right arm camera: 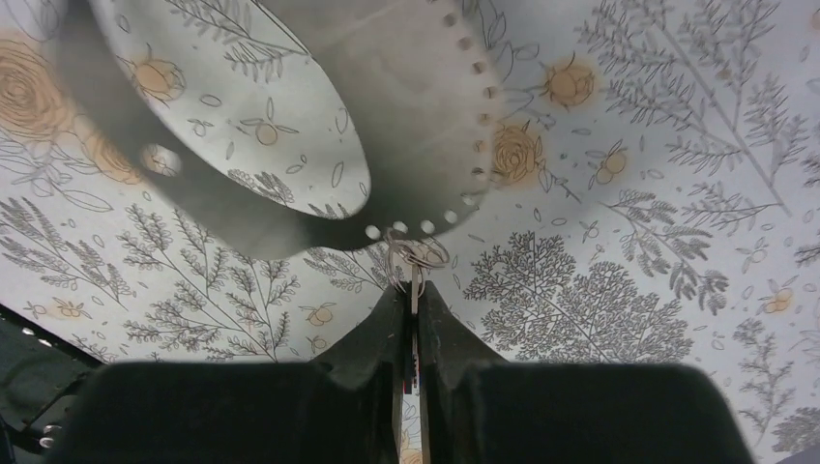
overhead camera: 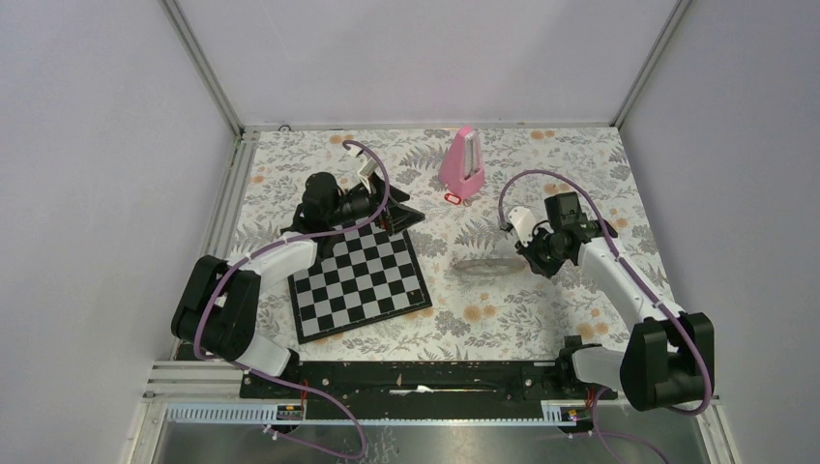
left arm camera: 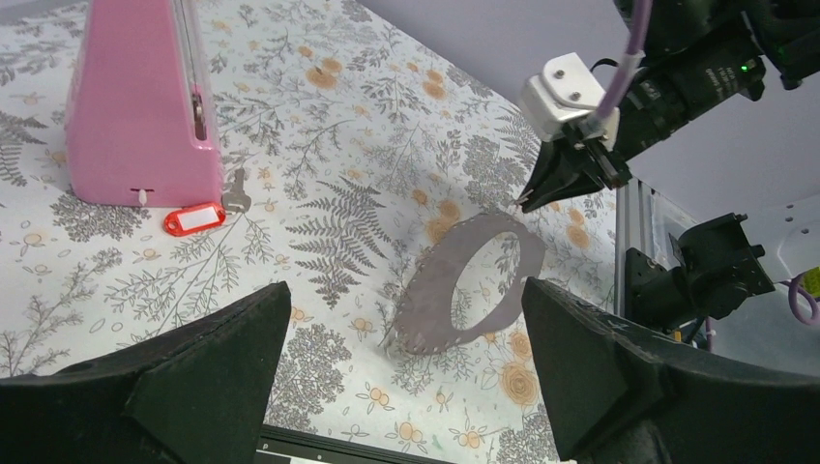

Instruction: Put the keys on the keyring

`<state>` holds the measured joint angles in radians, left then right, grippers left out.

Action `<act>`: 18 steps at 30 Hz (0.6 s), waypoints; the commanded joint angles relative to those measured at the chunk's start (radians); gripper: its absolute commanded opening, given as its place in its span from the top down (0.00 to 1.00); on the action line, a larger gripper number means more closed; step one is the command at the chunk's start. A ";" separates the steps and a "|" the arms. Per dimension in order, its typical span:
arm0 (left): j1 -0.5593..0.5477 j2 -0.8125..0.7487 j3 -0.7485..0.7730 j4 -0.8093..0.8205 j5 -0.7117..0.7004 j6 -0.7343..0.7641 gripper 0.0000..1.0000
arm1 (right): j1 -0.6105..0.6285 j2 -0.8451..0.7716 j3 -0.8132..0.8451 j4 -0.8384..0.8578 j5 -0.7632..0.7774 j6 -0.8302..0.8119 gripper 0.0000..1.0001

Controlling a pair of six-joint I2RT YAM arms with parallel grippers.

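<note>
The keyring (overhead camera: 486, 266), a pale translucent loop with a perforated edge, hangs from my right gripper over the floral cloth right of centre. It also shows in the left wrist view as the keyring (left arm camera: 435, 290) and, up close, in the right wrist view as the keyring (right arm camera: 416, 116). My right gripper (right arm camera: 414, 290) is shut on a thin metal key (right arm camera: 415, 275) whose small wire ring (right arm camera: 418, 253) meets the loop's edge. From above, the right gripper (overhead camera: 522, 257) sits at the loop's right end. A red key (left arm camera: 193, 217) tag lies by the metronome, seen from above as the red key (overhead camera: 452, 198) tag. My left gripper (left arm camera: 404, 290) is open and holds nothing, over the board's far edge (overhead camera: 404, 217).
A tall pink metronome (overhead camera: 462, 159) stands at the back centre. A chessboard (overhead camera: 360, 280) lies at the left under my left arm. A grey metal piece (left arm camera: 235, 193) rests beside the red key tag. Frame rails edge the table on both sides.
</note>
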<state>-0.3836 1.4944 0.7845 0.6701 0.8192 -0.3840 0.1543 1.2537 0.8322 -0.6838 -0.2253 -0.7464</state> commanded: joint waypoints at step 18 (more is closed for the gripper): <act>0.008 -0.003 0.076 -0.216 0.022 0.199 0.01 | -0.147 0.267 0.014 0.055 0.021 -0.082 0.71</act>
<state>-0.3836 1.4971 0.8139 0.4988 0.8482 -0.2615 0.0158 1.5028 0.8093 -0.6369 -0.2176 -0.8074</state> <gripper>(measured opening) 0.986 0.247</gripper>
